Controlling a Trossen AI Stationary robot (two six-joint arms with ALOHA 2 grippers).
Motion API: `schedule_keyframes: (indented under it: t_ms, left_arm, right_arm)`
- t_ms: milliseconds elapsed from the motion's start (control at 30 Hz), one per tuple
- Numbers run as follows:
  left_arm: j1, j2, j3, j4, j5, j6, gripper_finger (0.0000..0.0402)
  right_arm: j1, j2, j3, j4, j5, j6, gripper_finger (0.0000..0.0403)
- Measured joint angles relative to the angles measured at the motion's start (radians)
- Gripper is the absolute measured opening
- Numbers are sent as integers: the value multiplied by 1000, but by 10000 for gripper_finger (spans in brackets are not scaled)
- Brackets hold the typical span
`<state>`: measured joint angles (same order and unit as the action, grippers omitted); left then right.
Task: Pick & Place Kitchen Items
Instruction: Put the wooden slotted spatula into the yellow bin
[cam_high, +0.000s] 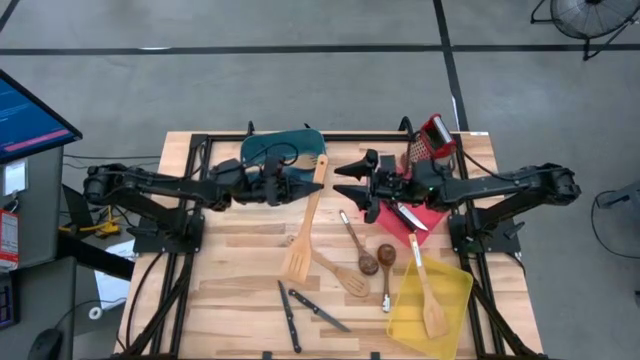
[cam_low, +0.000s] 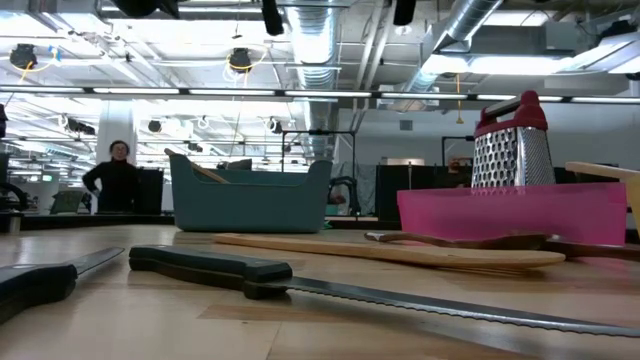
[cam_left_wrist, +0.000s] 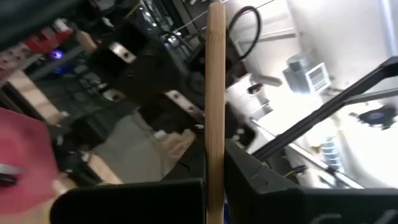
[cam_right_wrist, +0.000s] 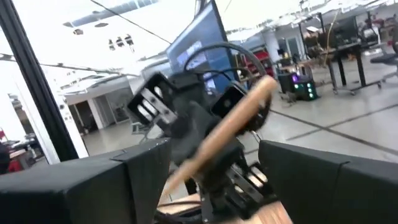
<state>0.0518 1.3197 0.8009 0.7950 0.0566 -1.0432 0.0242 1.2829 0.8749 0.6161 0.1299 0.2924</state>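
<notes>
Between the two arms, above the bench (cam_high: 240, 290), the left gripper (cam_high: 308, 186) clamped the handle of a wooden slotted turner (cam_high: 305, 232), while the right gripper (cam_high: 345, 183) held its jaws spread just short of that handle.

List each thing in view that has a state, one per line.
left gripper: shut on the wooden turner
wooden turner: held by its handle
right gripper: open just short of the turner's handle
teal bin: holds utensils
yellow bin: holds a wooden spatula
red bin: holds a knife
</notes>
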Motion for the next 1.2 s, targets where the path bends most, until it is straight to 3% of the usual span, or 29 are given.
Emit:
schedule_keyframes:
  t_ms: [667,1200]
  left_arm:
    - [52,6,0,-34,-37,146,8]
    - [52,13,0,-28,-58,148,8]
  right_arm:
    - [-60,1,1,11,2,-3,277]
    - [-88,3,1,-9,10,-12,277]
